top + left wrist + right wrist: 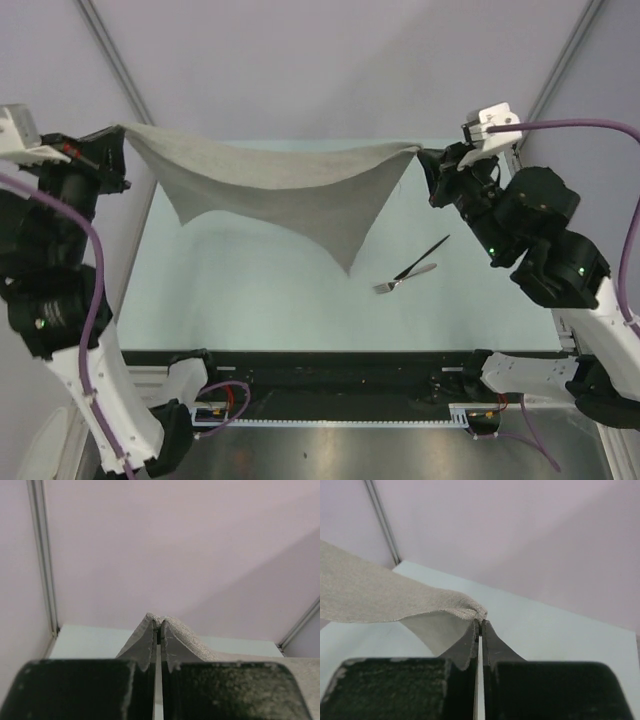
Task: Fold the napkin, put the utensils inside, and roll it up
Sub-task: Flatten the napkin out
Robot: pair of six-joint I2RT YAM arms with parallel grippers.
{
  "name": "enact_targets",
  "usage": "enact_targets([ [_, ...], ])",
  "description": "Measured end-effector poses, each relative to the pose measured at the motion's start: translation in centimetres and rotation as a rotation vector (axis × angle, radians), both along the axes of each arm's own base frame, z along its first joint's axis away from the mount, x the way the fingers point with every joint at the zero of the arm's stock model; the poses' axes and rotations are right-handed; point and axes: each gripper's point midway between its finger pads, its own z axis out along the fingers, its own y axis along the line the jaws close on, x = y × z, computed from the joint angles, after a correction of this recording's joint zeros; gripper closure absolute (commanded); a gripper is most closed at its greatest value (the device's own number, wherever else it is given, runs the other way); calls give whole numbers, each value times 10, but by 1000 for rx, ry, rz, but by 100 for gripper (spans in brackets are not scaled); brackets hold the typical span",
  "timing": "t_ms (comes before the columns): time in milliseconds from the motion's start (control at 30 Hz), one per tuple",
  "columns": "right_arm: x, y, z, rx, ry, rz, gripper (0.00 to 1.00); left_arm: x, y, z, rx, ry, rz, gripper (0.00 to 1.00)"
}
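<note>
Where napkin [290,195] hangs, table [250,290] partly hidden

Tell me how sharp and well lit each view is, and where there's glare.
Top external: even, soft light, napkin and fork sharp, mild glare on the metal strip at the bottom. Left wrist: left fingers near the lens dark, slightly soft. Right wrist: right fingers likewise soft, napkin weave crisp.

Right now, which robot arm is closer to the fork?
Right. The right arm pinches a napkin corner near the fork; the left arm pinches another corner far across the table.
</note>
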Motion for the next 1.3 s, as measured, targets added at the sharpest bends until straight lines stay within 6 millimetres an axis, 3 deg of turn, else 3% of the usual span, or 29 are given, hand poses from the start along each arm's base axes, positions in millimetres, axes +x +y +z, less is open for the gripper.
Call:
enact_targets([
  [200, -24, -4, 60, 53, -137, 25, 100, -78, -11, 60, 68, -160, 68, 100],
  [300, -22, -6, 79, 76, -182, -3, 100, -93, -8, 67, 81, -178, 111, 100],
  [400, -3, 3, 81, 63, -194, -40, 100, -78, 5, 51, 72, -110, 160, 100],
  [533, 60, 24, 51, 1, -138, -81, 100, -13, 35, -7, 38, 91, 210, 100],
  [667, 146, 60, -26, -92, 9, -63, 100, 73, 63, -99, -2, 353, 220, 100],
  [800, 239, 94, -127, -163, 172, -23, 100, 153, 90, -199, -41, 589, 228, 100],
  [833, 265, 102, -149, -169, 198, -17, 100, 168, 97, -225, -49, 650, 239, 98],
  [867, 292, 110, -172, -172, 220, -15, 100, 182, 105, -246, -54, 694, 257, 87],
  [900, 312, 117, -193, -173, 244, -9, 96, 193, 111, -262, -56, 721, 275, 86],
  [933, 343, 126, -209, -152, 232, -6, 87, 208, 120, -283, -62, 767, 301, 83],
  [967, 361, 133, -224, -134, 228, 0, 74, 219, 127, -296, -63, 789, 320, 71],
  [1000, 382, 139, -247, -115, 230, 8, 33, 235, 136, -312, -64, 809, 343, 58],
  [1033, 393, 143, -263, -94, 231, 14, 15, 244, 141, -323, -64, 826, 355, 44],
  [1067, 405, 146, -284, -79, 235, 18, 4, 254, 147, -332, -63, 837, 372, 26],
  [1167, 416, 145, -346, -77, 304, 39, 0, 268, 157, -352, -64, 857, 405, 1],
  [1233, 412, 141, -378, -79, 354, 50, 0, 268, 158, -350, -59, 848, 421, 0],
  [1300, 403, 139, -393, -84, 393, 62, 0, 270, 159, -339, -52, 816, 425, 0],
])
